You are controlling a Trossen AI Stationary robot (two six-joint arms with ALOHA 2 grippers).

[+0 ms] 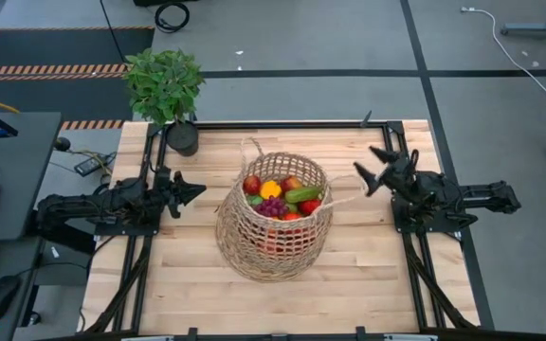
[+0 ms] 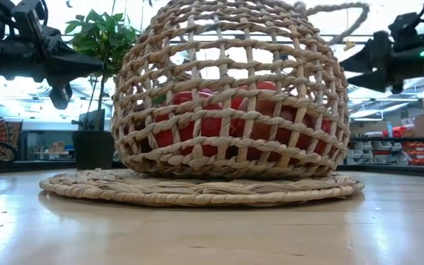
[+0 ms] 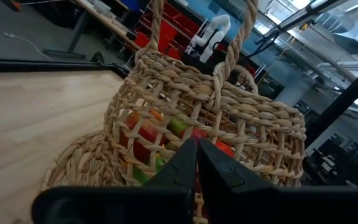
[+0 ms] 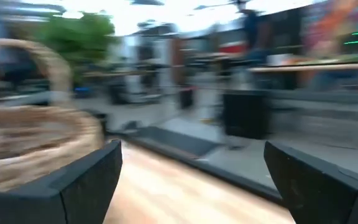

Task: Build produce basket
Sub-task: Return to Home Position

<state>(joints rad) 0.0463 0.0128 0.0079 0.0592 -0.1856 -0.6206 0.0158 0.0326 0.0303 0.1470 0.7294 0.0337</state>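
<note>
Potted plant [image 1: 166, 90] at a far corner of the table [image 1: 368, 275]; wicker basket [image 1: 273, 237] stands upright, mouth up, produce [image 1: 278, 197] inside, between left tool [image 1: 195, 190], pinched together, and right tool [image 1: 366, 170], spread apart

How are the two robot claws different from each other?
The left gripper is pinched shut into one point; the right gripper is spread wide open. The left gripper waits left of the basket, the right gripper on its right. Both are dark and empty, but only the left points at the basket.
</note>
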